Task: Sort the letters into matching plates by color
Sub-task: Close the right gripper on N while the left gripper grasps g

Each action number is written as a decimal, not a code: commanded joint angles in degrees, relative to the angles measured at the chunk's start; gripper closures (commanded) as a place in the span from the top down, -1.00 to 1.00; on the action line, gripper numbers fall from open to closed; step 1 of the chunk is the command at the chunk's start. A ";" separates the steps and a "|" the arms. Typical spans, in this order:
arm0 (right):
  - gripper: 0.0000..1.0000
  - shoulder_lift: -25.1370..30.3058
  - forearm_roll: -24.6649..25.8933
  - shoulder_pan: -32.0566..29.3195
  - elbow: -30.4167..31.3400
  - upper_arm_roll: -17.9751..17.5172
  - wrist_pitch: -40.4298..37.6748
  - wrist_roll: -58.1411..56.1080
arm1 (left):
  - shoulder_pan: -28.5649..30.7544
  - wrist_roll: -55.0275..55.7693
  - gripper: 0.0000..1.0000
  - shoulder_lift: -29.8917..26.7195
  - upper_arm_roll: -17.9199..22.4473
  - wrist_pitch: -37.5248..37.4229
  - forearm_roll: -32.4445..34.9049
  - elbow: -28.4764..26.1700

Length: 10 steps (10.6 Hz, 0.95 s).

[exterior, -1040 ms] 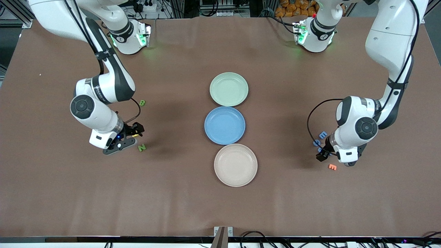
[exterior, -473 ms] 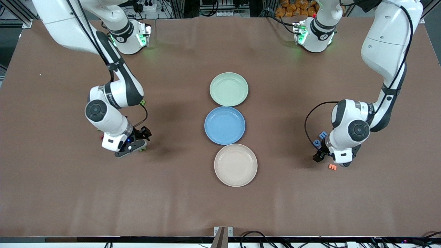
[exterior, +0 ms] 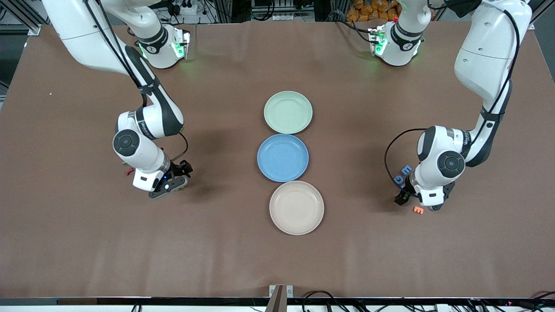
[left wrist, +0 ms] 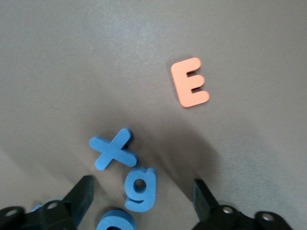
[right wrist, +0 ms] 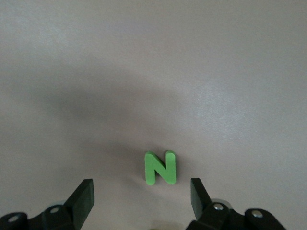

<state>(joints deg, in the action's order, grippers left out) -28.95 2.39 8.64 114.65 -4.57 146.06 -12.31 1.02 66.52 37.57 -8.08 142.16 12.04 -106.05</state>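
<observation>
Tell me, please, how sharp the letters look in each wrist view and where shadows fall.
Left wrist view: orange E and blue x are slightly soft, a dark shadow beside the blue g. Right wrist view: green N is crisp, with a broad soft shadow on the table around it.

1. A green letter [right wrist: 160, 168] is reading "N", low in the middle of the right wrist view.
2. An orange letter [left wrist: 190, 82] is reading "E", upper right of the left wrist view.
3. Two blue letters are reading "x" [left wrist: 113, 150] and "g" [left wrist: 140, 189], low in that view.
</observation>
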 commanded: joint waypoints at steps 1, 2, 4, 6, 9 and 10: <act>0.75 -1.54 0.60 -1.17 0.05 0.27 1.77 -0.09 | -0.06 2.03 -0.66 0.84 0.09 0.83 2.11 0.58; 0.71 -1.98 0.60 -1.17 0.05 0.27 2.12 0.00 | -0.06 2.12 -1.00 0.66 0.00 0.83 2.11 0.49; 0.66 -2.33 0.42 -1.43 -0.04 0.27 2.21 0.18 | -0.06 2.21 -1.00 0.49 0.00 0.83 2.11 0.41; 0.58 -2.77 -0.11 -1.43 -0.13 0.27 3.17 0.79 | 0.03 2.29 -1.00 -0.04 -0.09 0.75 2.11 0.67; 0.51 -3.56 -0.02 -1.61 -0.57 0.27 3.53 1.67 | -0.49 1.86 -1.00 -2.40 -0.62 0.31 2.11 2.24; 0.45 -3.65 -0.11 -1.61 -0.66 0.27 3.71 1.76 | -1.80 1.85 -1.00 -2.50 -0.62 -0.48 2.11 3.90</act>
<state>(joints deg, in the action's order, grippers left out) -31.97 2.33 7.78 114.64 -3.85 149.07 -11.43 0.89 66.53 36.80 -8.48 142.80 12.20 -104.17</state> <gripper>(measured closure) 0.229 0.727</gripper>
